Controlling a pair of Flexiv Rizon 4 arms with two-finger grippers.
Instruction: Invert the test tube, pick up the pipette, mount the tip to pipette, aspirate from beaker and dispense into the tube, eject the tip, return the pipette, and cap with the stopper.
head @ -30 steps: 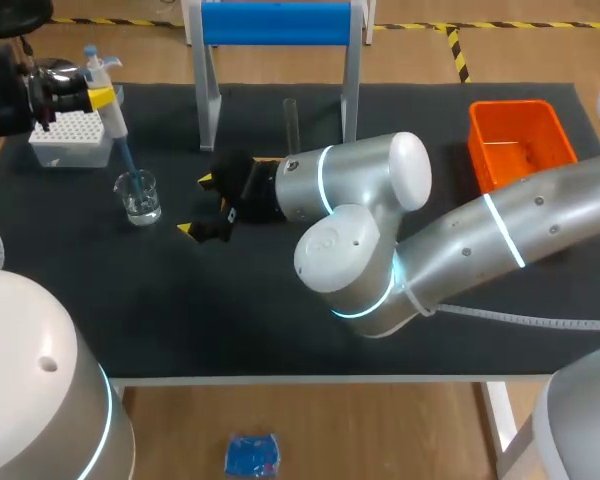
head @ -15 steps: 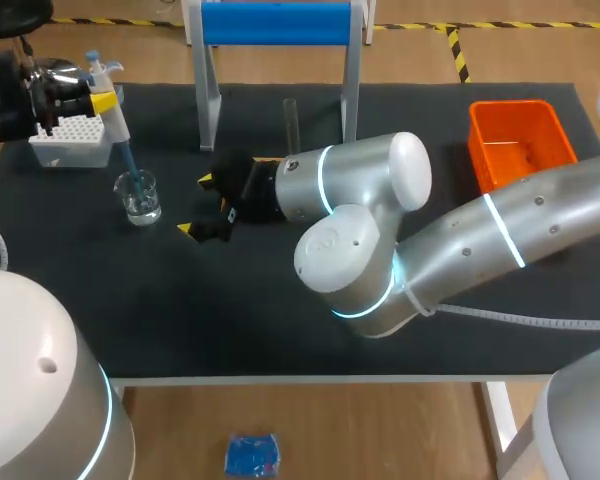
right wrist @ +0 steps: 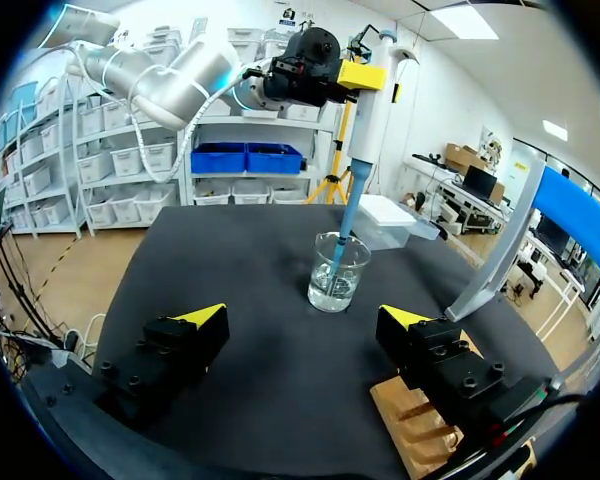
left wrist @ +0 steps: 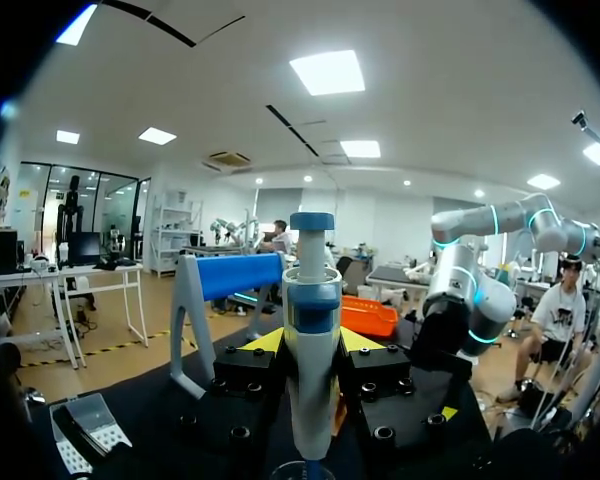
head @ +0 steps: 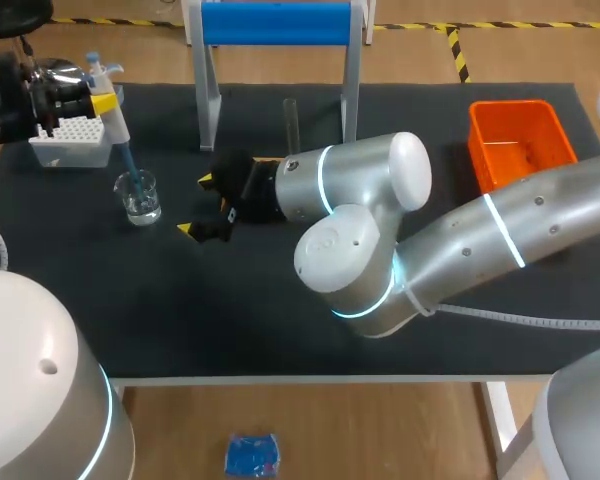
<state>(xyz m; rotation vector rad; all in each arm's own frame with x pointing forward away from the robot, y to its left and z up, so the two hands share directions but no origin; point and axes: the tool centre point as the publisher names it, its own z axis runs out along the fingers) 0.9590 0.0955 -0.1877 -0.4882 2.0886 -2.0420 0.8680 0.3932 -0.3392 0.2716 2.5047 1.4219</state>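
Note:
My left gripper is at the far left of the table, shut on the white pipette, which stands upright. In the left wrist view the pipette fills the gap between the yellow tips of my left gripper. Its blue tip dips into the glass beaker, which holds clear liquid. My right gripper lies low over the mat, just right of the beaker, open with nothing between its fingers. The test tube stands upright behind my right wrist.
A white tip box sits behind the beaker at the far left. The blue-topped white stand rises at the back middle. An orange bin is at the back right. A wooden block lies under my right gripper's finger.

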